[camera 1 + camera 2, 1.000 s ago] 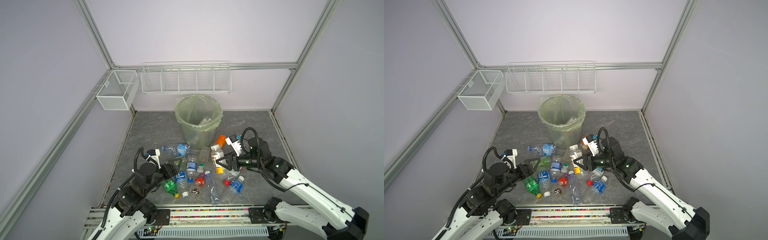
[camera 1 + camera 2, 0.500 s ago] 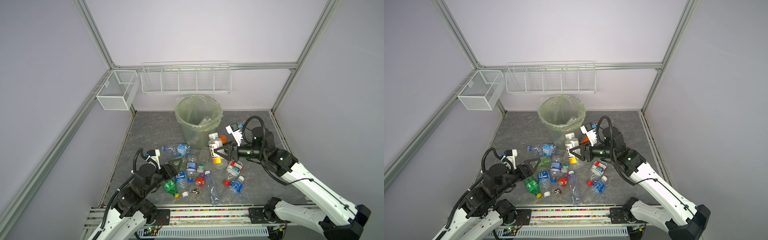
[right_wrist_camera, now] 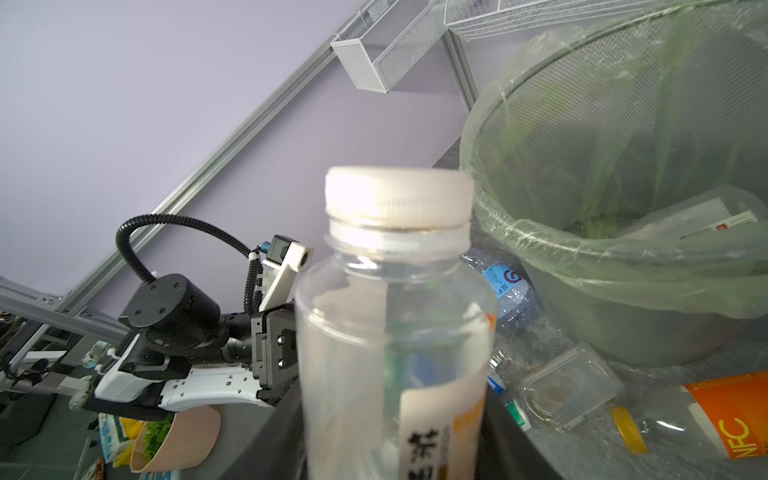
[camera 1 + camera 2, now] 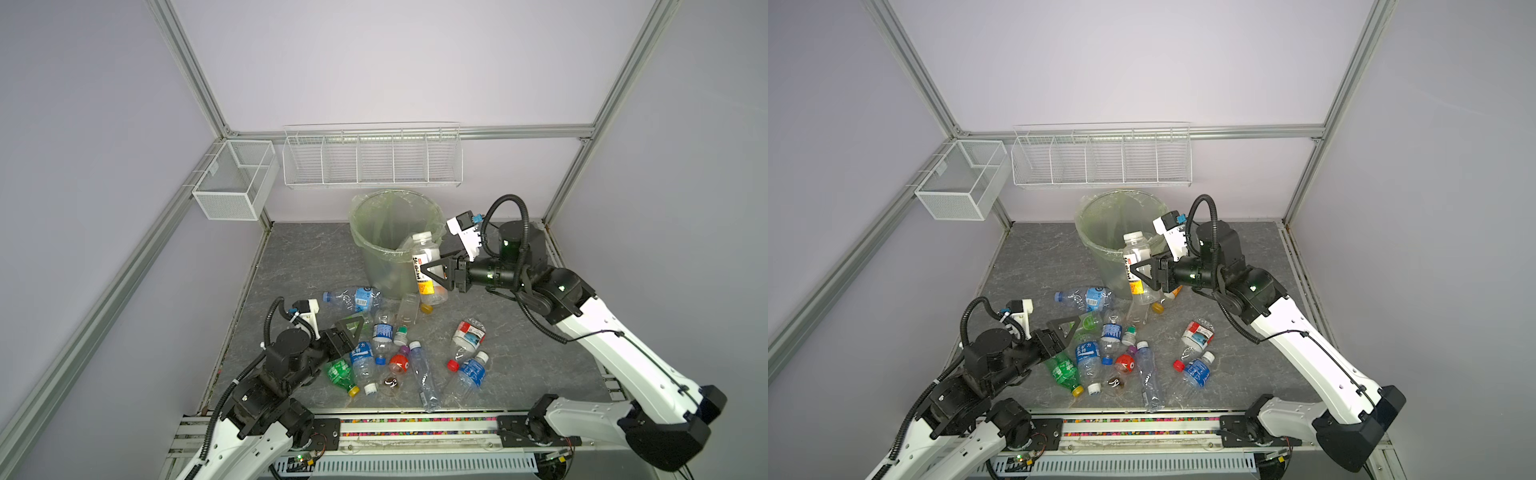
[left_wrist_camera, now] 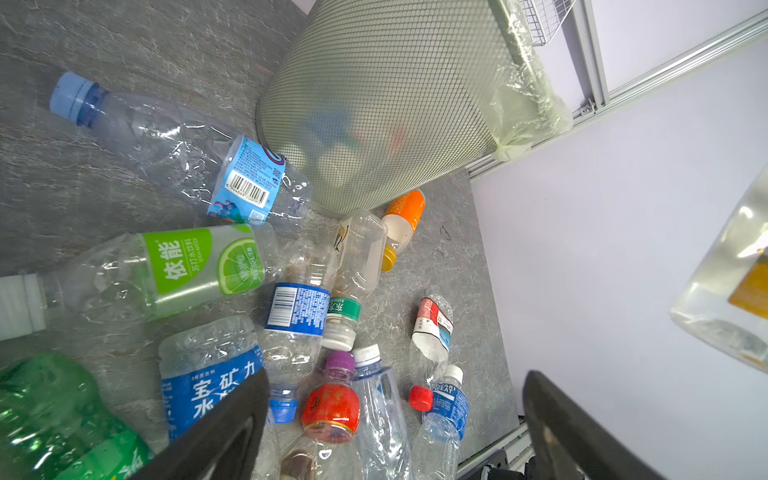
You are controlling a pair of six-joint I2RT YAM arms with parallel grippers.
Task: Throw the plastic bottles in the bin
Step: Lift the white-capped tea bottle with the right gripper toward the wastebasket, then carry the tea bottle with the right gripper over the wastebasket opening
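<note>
My right gripper (image 4: pixel 432 274) (image 3: pixel 392 436) is shut on a clear plastic bottle (image 4: pixel 424 259) (image 4: pixel 1137 257) (image 3: pixel 395 316) with a white cap and a white and orange label. It holds the bottle upright, just outside the near right rim of the bin (image 4: pixel 374 257) (image 4: pixel 1100 253) (image 3: pixel 623 270). A bottle lies inside the bin. Several plastic bottles (image 4: pixel 374 353) (image 5: pixel 299 307) lie scattered on the grey floor in front of the bin. Above the left part of that pile my left gripper (image 4: pixel 351 328) (image 4: pixel 1065 328) (image 5: pixel 397 376) stands open, holding nothing.
A white mesh box (image 4: pixel 232 183) and a long wire rack (image 4: pixel 372 160) hang on the back walls above the bin. An orange-labelled bottle (image 5: pixel 403 216) lies against the bin's foot. The arms' rail (image 4: pixel 415 424) runs along the front edge.
My right gripper has lifted the white-capped bottle off the floor and carried it up and back to the bin's rim. The left arm has hardly moved.
</note>
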